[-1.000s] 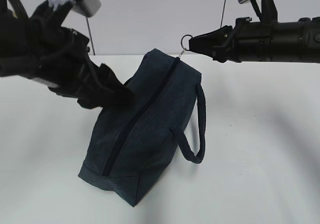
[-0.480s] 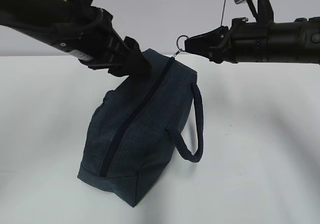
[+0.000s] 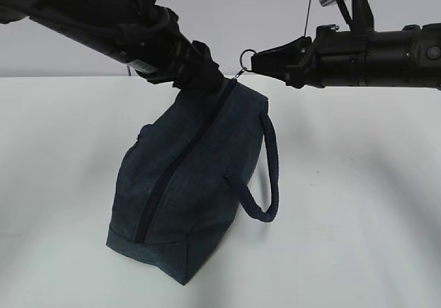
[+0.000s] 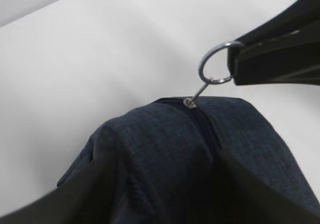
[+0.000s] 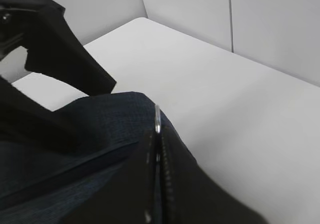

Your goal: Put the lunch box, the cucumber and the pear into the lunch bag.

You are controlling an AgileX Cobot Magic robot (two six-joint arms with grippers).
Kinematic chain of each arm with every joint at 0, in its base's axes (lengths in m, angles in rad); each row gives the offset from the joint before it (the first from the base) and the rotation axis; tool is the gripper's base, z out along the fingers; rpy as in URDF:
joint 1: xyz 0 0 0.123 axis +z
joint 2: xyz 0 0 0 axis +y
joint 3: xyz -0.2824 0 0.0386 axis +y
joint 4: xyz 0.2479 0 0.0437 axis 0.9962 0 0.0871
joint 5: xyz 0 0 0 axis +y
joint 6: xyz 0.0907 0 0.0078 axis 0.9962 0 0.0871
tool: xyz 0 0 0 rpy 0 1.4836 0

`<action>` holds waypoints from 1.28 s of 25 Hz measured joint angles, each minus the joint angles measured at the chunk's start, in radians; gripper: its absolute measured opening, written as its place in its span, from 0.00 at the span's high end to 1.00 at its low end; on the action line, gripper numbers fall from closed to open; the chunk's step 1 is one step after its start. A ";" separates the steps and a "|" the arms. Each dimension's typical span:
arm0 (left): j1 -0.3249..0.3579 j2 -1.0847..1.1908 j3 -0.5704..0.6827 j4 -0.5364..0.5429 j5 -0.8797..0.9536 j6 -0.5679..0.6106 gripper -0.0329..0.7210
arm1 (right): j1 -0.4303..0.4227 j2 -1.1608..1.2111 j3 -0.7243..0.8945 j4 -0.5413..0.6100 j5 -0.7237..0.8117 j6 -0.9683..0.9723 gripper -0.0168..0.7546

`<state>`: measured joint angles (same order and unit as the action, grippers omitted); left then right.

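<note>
Right fingers [image 3: 253,61] stay clamped on the zip pull [image 3: 247,55]. Left fingers [image 3: 207,80], half-spread, have moved to the lunch bag [image 3: 193,177] top just beside the pull, bracing it for unzipping; zipper still closed

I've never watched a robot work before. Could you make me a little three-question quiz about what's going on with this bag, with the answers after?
1. True or false: the zipper of the lunch bag is closed along the length in view.
2. What is the right gripper pinching? A) a loop handle B) the ring zip pull C) a pear
3. Where does the left gripper sit against the bag?

Key
1. True.
2. B.
3. At the bag's raised top end, beside the zipper's slider; whether it grips the fabric cannot be told.
</note>
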<state>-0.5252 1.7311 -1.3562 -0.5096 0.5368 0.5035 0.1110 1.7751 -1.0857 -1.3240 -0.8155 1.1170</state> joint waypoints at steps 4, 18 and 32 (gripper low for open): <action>0.000 0.025 -0.001 0.001 -0.007 0.000 0.56 | 0.000 0.000 0.000 -0.002 0.000 0.002 0.98; 0.000 0.033 -0.002 0.041 -0.023 -0.004 0.92 | 0.000 0.019 0.000 0.006 -0.001 0.002 0.98; 0.000 0.033 -0.003 0.063 0.001 -0.004 0.92 | 0.002 0.068 -0.008 0.139 -0.002 -0.056 0.98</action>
<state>-0.5252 1.7637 -1.3594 -0.4464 0.5382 0.4999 0.1133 1.8430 -1.0940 -1.1846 -0.8177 1.0609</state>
